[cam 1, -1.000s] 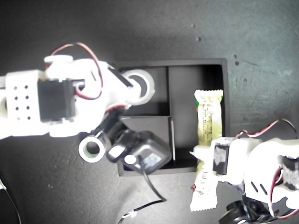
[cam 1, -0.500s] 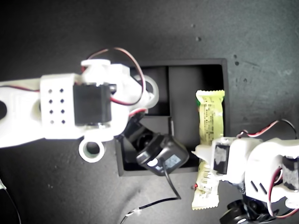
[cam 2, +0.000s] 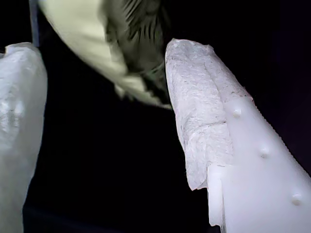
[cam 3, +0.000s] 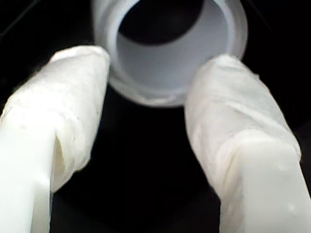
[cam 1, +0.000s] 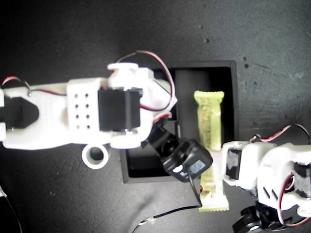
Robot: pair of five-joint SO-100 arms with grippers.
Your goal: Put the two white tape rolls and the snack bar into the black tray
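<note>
Gaping apart, my first gripper (cam 2: 103,48) has both padded fingers (cam 2: 199,107) spread with dark space between them. The long pale yellow-green wrapped snack bar (cam 2: 87,34) lies just beyond their tips, not pinched by them. In the exterior view the snack bar (cam 1: 209,121) lies lengthwise in the long right compartment of the square black divided tray (cam 1: 233,97). Its crimped end near the first arm (cam 1: 262,170) sticks out over the tray wall.

My second gripper (cam 3: 153,58) has its two wrapped fingertips (cam 3: 73,82) on either side of the larger white ring-shaped tape roll (cam 3: 146,97). The roll is at the very tips, but I cannot tell whether they press on it. In the exterior view the second arm (cam 1: 97,111) covers the tray's left compartments and hides that roll. The smaller, greenish-tinted white tape roll (cam 1: 95,155) lies flat on the dark table (cam 1: 272,39), just left of the tray in the exterior view and outside it.
</note>
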